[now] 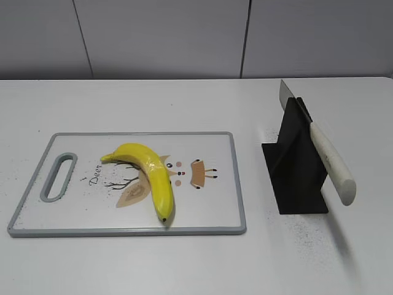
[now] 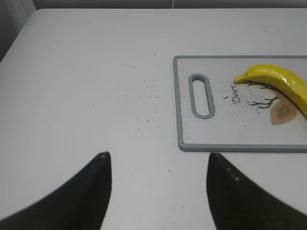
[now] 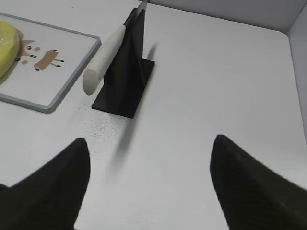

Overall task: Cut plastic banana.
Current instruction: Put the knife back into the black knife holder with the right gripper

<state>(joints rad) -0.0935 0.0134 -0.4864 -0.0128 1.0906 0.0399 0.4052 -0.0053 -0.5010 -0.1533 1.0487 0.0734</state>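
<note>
A yellow plastic banana (image 1: 150, 174) lies whole on a white cutting board with a grey rim (image 1: 236, 178) at the left of the table. The banana also shows in the left wrist view (image 2: 283, 82) and at the edge of the right wrist view (image 3: 7, 45). A knife with a white handle (image 1: 331, 163) rests slanted in a black stand (image 1: 295, 169), blade up at the back; it also shows in the right wrist view (image 3: 103, 60). My left gripper (image 2: 158, 165) is open and empty over bare table left of the board. My right gripper (image 3: 151, 148) is open and empty, in front of the stand (image 3: 124, 72).
The board (image 2: 180, 100) has a grey handle slot (image 1: 58, 177) at its left end and a printed deer drawing. Dark specks dot the white table. A grey wall stands behind the table. Neither arm shows in the exterior view.
</note>
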